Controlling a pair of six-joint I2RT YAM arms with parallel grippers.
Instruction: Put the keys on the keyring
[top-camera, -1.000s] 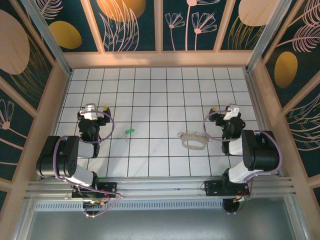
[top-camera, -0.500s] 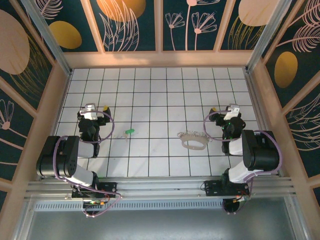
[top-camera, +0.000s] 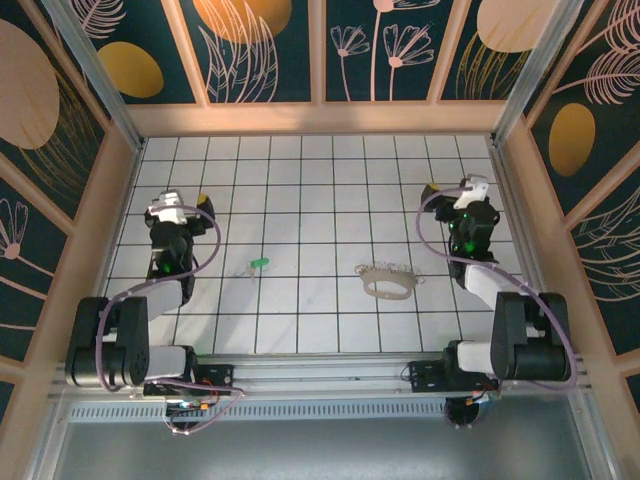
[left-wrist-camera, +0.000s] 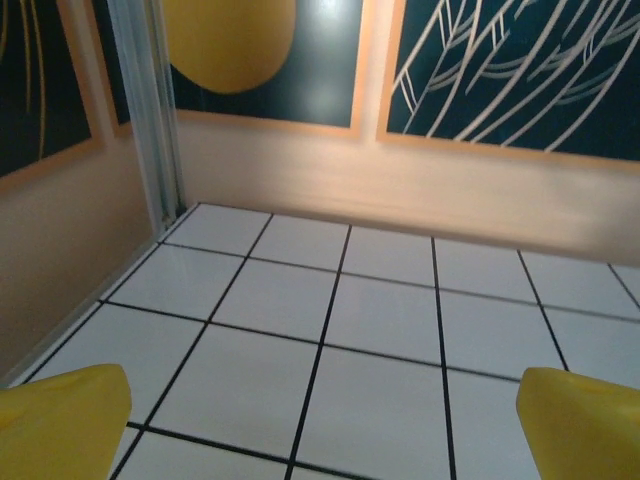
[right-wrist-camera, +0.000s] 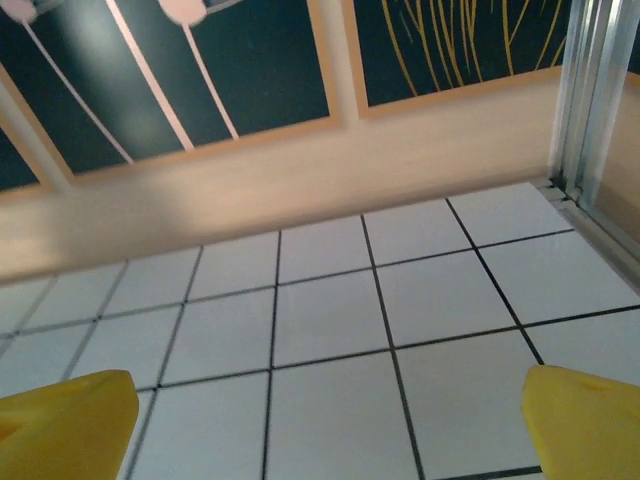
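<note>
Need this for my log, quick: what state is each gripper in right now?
Left gripper: open, holding nothing.
Right gripper: open, holding nothing.

Left arm, right arm: black, purple cables, white wrist caps, green lights, yellow fingertips.
</note>
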